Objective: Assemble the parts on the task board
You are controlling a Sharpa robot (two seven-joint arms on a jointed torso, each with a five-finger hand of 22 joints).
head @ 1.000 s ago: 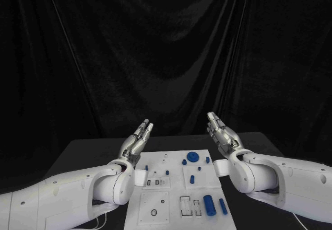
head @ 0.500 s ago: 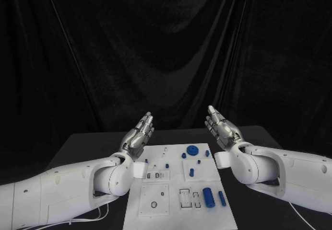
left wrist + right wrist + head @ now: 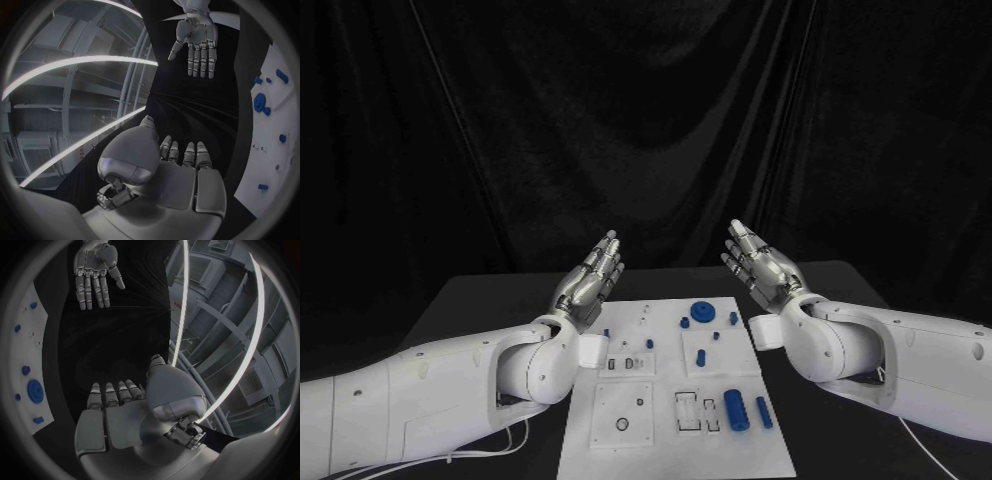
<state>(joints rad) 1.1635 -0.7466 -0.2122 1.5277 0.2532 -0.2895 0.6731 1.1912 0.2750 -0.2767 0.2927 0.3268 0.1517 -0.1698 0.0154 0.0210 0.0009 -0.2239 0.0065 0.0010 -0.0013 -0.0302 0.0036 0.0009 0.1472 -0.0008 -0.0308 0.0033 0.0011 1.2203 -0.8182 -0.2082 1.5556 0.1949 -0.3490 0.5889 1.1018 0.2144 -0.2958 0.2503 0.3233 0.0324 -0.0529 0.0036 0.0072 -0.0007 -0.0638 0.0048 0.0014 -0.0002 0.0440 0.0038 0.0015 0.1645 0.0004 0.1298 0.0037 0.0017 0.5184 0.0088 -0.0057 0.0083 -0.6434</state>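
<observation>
both hands have stayed at the same height; left hand (image 3: 590,279) and right hand (image 3: 760,266) stay released, holding nothing, above the task board (image 3: 625,335) mid-table. parts (image 3: 734,409) lie untouched, assembly not started.

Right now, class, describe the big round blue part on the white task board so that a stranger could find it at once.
Start at the white task board in the middle of the black table. Go to its far edge, between the two raised silver hands, where the big round blue disc lies. It is the widest, flattest blue part; its neighbours are small knobs and pegs.
</observation>
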